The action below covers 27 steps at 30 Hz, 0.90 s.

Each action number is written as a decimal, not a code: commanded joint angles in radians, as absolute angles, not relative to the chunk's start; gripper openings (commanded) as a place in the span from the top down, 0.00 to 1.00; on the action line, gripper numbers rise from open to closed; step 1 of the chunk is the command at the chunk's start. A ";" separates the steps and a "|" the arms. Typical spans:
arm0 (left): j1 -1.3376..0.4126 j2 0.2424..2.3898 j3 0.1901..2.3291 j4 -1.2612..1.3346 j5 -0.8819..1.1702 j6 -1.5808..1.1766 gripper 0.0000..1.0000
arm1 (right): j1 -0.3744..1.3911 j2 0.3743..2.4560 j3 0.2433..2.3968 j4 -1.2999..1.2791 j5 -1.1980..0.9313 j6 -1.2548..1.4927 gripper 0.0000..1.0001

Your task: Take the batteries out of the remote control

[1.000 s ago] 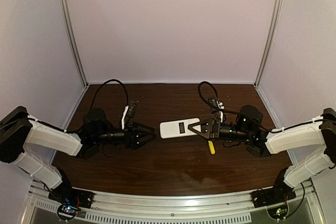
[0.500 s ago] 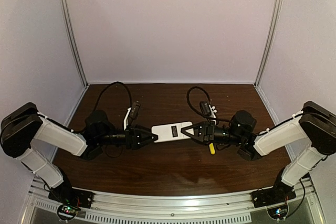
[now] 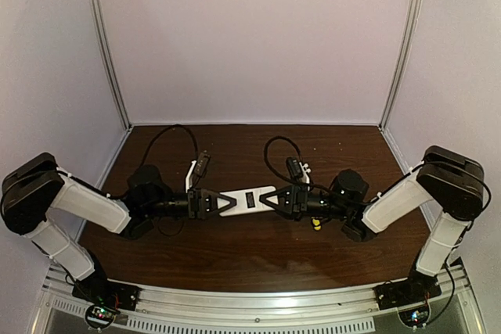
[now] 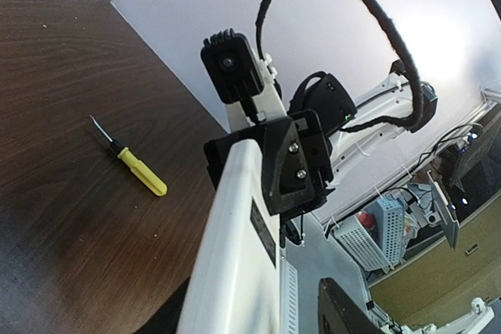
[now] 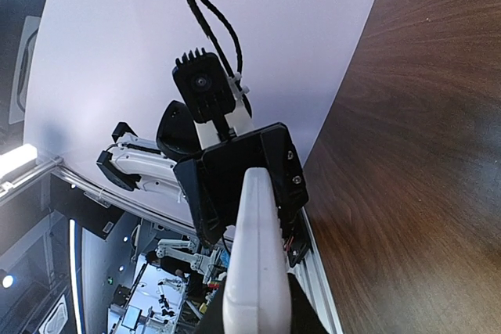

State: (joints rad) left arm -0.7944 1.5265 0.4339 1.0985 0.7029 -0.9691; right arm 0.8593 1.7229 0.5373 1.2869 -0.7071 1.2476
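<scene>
Remote control (image 3: 247, 199), long axis left-right, from left gripper (image 3: 210, 203) to right gripper (image 3: 275, 199)

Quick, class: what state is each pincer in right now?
Left pincer: around one end of the remote; whether it grips cannot be told.
Right pincer: closed, holding the remote's other end.

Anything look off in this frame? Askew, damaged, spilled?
Nothing damaged or spilled. The white bar-shaped remote control is held above the dark wooden table, right end effector clamped on one end, left end effector around the other. A yellow-handled screwdriver lies loose on the table.
</scene>
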 commanded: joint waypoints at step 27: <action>-0.828 1.605 0.463 1.178 0.679 -1.073 0.67 | 0.895 1.854 0.598 1.584 -0.688 1.287 1.00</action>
